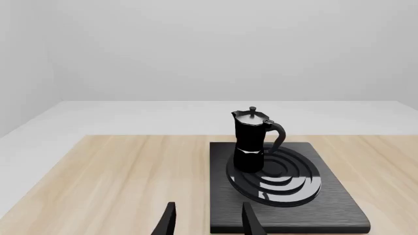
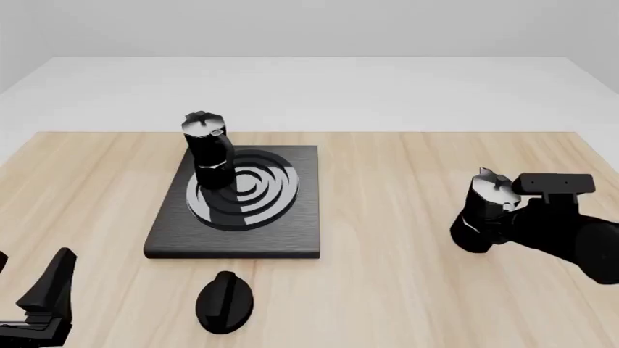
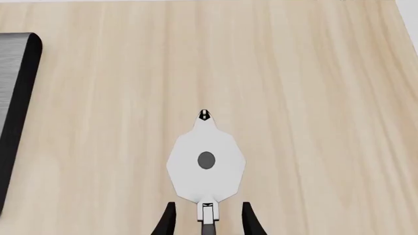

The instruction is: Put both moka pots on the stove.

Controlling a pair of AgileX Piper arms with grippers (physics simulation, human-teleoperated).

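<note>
One moka pot (image 2: 206, 148) stands upright on the stove (image 2: 271, 232), at the far left of the burner rings; the left wrist view shows this moka pot (image 1: 251, 139) on the stove (image 1: 326, 200) too. My left gripper (image 1: 209, 223) is open and empty, near the table's front left corner, short of the stove. A second moka pot (image 2: 482, 217) is on the right of the table, seen from above as its silvery lid (image 3: 206, 164). My right gripper (image 3: 207, 220) is open, with one finger on each side of that pot's handle.
A low black oval knob (image 2: 225, 302) lies on the wood in front of the stove. The stove's edge (image 3: 16, 98) shows in the right wrist view, with bare wooden table (image 2: 387, 217) between it and the right pot.
</note>
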